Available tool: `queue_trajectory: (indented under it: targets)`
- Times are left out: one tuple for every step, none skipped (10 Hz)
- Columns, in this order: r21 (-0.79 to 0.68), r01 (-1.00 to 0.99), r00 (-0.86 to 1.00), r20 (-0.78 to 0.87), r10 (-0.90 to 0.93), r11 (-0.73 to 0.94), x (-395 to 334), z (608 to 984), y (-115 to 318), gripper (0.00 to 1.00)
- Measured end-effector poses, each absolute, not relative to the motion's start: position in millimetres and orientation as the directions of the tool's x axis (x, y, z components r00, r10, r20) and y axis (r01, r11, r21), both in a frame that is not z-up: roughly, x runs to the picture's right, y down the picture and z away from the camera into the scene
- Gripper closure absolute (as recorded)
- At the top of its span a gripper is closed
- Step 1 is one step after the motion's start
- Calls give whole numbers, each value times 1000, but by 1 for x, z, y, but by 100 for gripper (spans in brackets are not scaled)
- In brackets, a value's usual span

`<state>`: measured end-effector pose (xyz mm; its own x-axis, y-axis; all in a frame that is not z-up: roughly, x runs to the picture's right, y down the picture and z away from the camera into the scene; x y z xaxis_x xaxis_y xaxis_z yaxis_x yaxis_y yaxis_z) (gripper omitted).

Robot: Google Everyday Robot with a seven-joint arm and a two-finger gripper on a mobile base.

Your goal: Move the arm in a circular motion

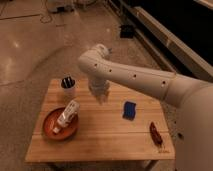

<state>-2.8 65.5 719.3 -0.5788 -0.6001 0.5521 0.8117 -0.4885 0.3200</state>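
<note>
The large white arm reaches from the right edge across the wooden table, its elbow joint bent high over the table's back. The gripper hangs from the wrist, pointing down above the table's back middle, between the cup and the blue object. It most likely holds something that I can't see clearly.
A white cup with dark items stands at the back left. A red-brown bowl at the front left holds a white bottle. A blue object lies right of centre. A red item lies near the right edge.
</note>
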Motion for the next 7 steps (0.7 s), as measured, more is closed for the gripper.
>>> queue_trajectory:
  targets:
    - [318, 808, -583, 551, -597, -495, 9, 713, 68, 66]
    - [321, 809, -583, 553, -595, -493, 21, 705, 71, 66]
    - [325, 809, -583, 551, -597, -490, 23, 696, 78, 66]
    - [327, 816, -574, 558, -600, -477, 25, 692, 86, 66]
    - [327, 821, -567, 565, -599, -469, 23, 685, 95, 66]
    - [327, 823, -564, 566, -601, -465, 21, 680, 102, 66]
    - [321, 833, -549, 571, -610, -450, 29, 679, 102, 66]
